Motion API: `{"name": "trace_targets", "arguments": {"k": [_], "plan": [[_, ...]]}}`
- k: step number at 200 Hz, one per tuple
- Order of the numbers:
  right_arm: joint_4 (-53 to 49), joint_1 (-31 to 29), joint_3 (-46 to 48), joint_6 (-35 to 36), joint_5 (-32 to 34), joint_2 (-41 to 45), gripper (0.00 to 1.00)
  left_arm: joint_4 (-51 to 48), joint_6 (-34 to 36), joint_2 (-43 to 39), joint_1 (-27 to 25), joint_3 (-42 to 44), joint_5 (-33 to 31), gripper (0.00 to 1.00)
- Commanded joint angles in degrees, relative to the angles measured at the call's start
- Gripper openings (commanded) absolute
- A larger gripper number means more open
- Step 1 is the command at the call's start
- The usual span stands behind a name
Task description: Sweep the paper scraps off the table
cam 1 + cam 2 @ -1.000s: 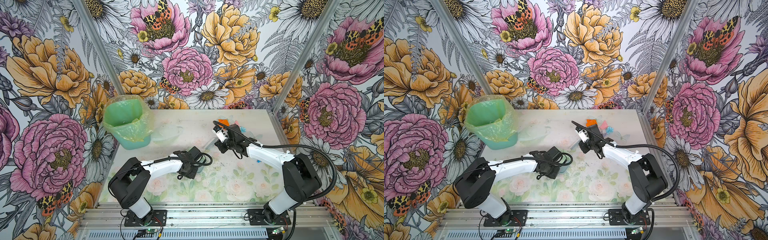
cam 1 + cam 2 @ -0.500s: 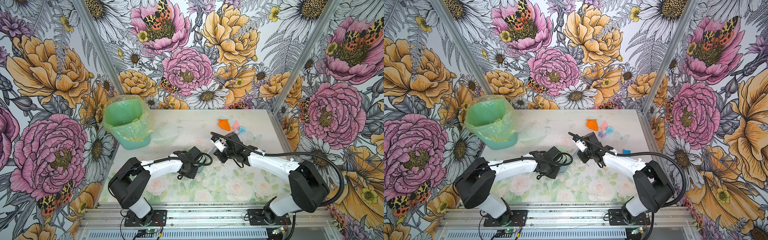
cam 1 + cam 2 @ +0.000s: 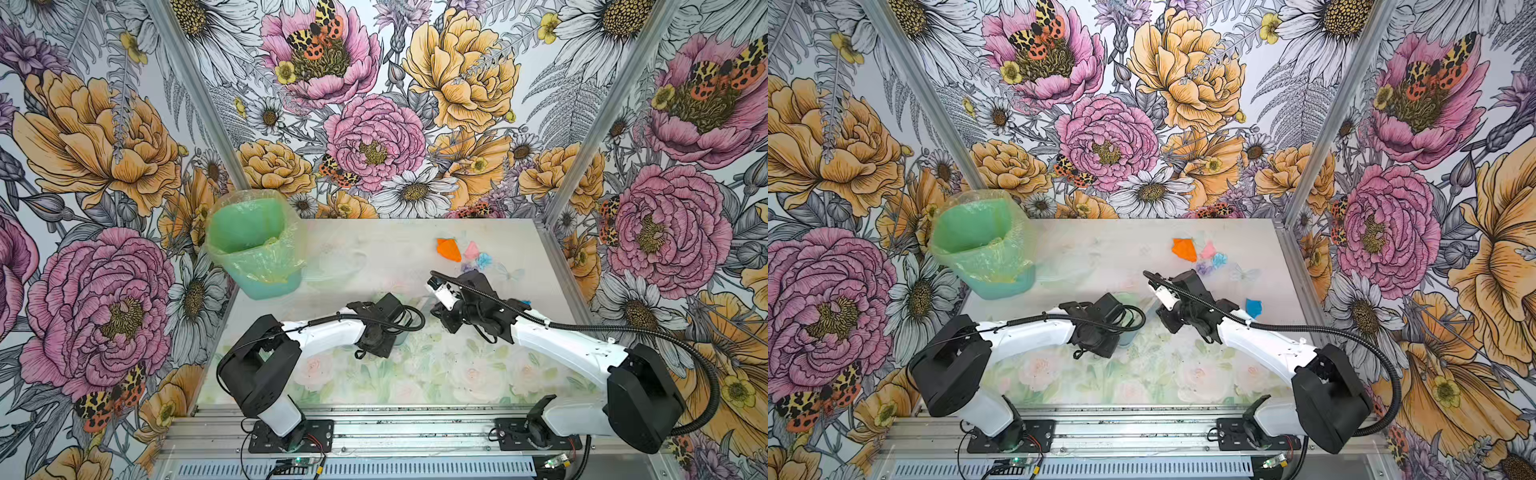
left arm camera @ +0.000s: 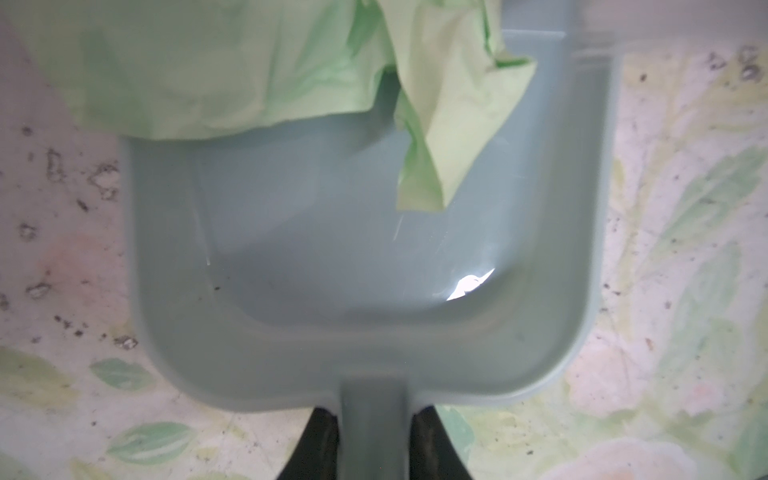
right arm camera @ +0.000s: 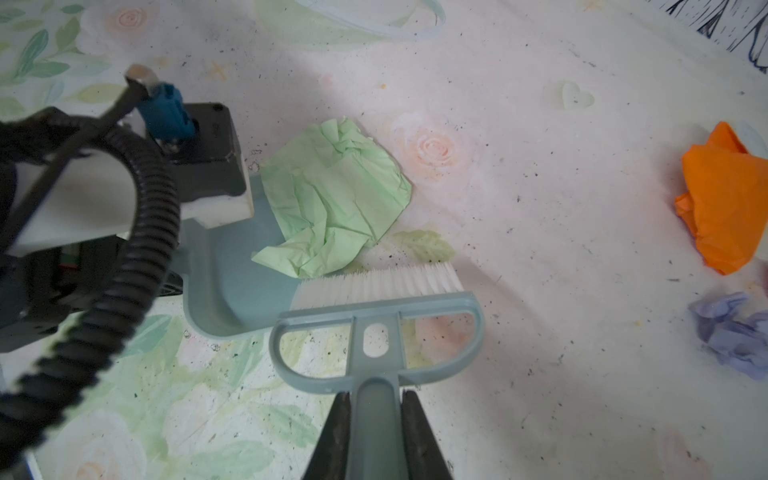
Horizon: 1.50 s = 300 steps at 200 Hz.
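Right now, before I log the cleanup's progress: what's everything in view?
pale green scrap: one, pale green, lying across the dustpan's open end
orange scrap: one, orange, far right of the table
pink scrap, light blue scrap, lilac scrap: one each, clustered beside the orange one
blue scrap: one, deeper blue, by the right forearm
dustpan: one, grey-blue, mid-table
brush: one, grey-blue, white bristles, at the dustpan's mouth
bin: one, green, clear liner, far left corner
table: one, whitish, faded floral
left pincer: black, shut on the dustpan's handle
right pincer: black, shut on the brush's handle
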<state>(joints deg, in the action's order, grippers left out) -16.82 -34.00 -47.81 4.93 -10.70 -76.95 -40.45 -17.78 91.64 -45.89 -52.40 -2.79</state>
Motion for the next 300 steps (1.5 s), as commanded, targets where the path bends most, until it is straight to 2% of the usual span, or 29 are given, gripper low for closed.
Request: {"name": "trace_targets", "arguments": {"k": [1, 55, 101, 168, 214, 261, 300], "plan": [[6.4, 0.9, -2.7, -2.4, 1.9, -0.5, 0.0, 1.4, 0.1, 0.4, 0.5, -1.1, -0.8, 0.0], [19.1, 0.4, -4.5, -6.4, 6.8, -10.6, 0.0, 1.6, -0.4, -0.6, 0.4, -0.7, -1.1, 0.0], [18.8, -2.1, -4.5, -6.1, 7.2, -15.3, 0.0, 1.7, -0.8, -0.9, 0.5, -0.5, -1.6, 0.0], [13.5, -4.7, 2.5, -4.1, 7.6, -7.8, 0.0, 2.1, -1.3, -0.8, 1.2, -0.7, -2.2, 0.0], [12.3, -5.5, 7.0, -5.8, 6.5, -1.2, 0.0, 2.8, -1.6, -0.9, 1.5, -0.8, -2.3, 0.0], [12.3, -5.0, 5.7, -5.8, 11.2, 2.4, 0.0, 3.2, -0.9, -1.1, 0.4, -1.5, -3.4, 0.0], [11.3, -2.0, 3.9, -6.2, 12.6, 6.2, 0.0, 3.1, -1.4, -3.3, -0.3, -1.5, -5.2, 0.0]]}}
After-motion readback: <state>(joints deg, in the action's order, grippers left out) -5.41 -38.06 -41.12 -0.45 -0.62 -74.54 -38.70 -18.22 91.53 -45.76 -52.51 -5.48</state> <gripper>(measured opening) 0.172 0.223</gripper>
